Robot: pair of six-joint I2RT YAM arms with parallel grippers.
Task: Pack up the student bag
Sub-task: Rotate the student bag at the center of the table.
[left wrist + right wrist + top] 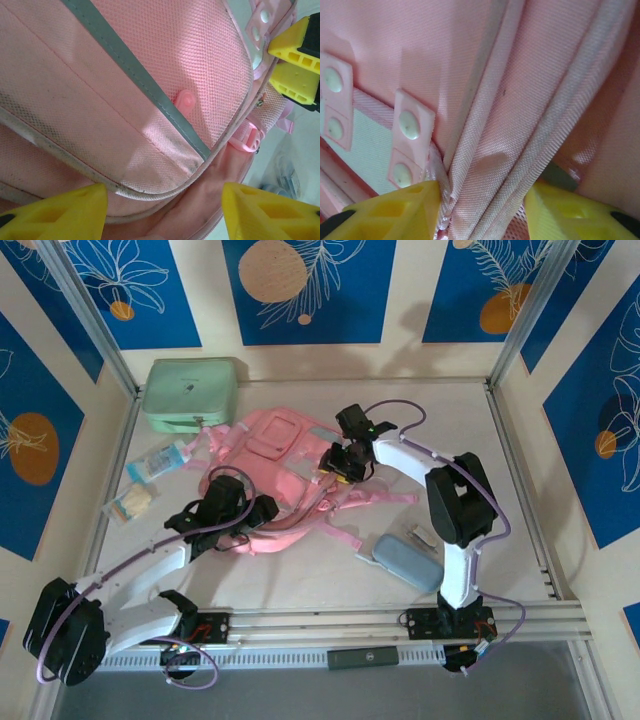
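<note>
- The student bag (275, 465) lies flat in the middle of the table (300, 585), with both arms bent over it.
- Nothing looks packed yet: the green case (190, 395) sits at the far left corner, and two small packets (158, 460) (130, 504) lie left of the bag.
- The grey pencil case (407, 562) lies on the near right, apart from the bag.
- The left gripper (162, 200) has its fingers spread wide over the bag's mesh front pocket, and I can't see it pinching anything.
- The right gripper (482, 200) has a finger on each side of a fold along the bag's seam, with fabric filling the gap. I cannot tell whether it bites.
- My read is that this is early going. The bag needs opening first, then everything has to go in.
</note>
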